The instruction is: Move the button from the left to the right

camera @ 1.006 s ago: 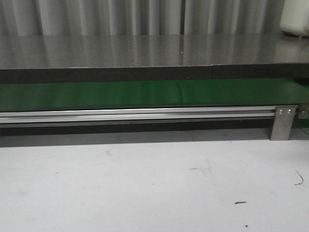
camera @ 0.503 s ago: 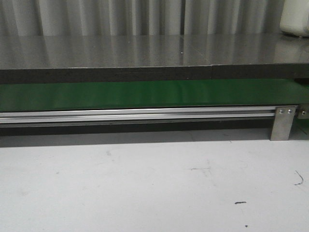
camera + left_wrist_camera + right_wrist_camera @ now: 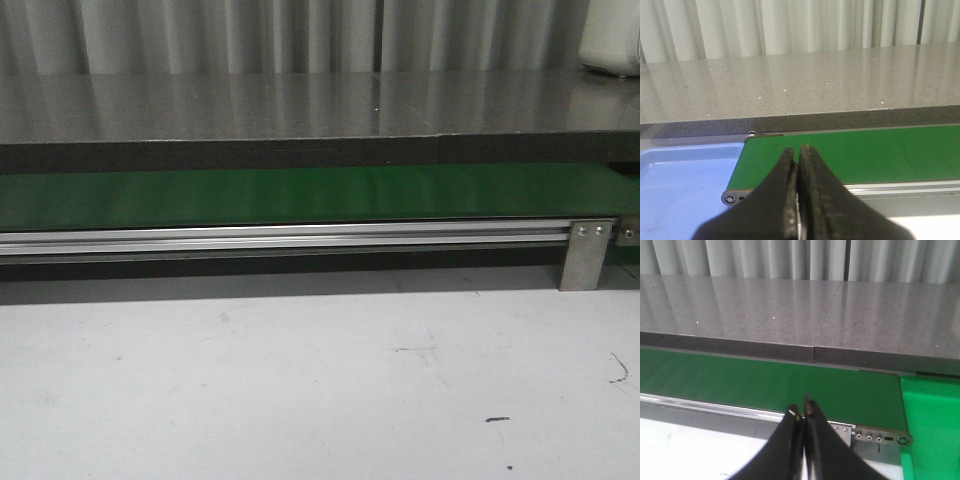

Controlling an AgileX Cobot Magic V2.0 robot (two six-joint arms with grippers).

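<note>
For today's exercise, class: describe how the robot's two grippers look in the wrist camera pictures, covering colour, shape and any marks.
Left gripper: two black fingers, broad at the base and tapering to narrow tips, with a rough, worn-looking matte surface. Right gripper: the same black wedge shape, slimmer in view, with small pale, yellowish marks at the tips. No cables or lettering show, and neither arm appears in the front view.

One green conveyor belt point(image 3: 300, 195), one blue tray point(image 3: 680, 180), one green tray point(image 3: 932, 425), two end effectors point(image 3: 799, 150) point(image 3: 802, 412).
</note>
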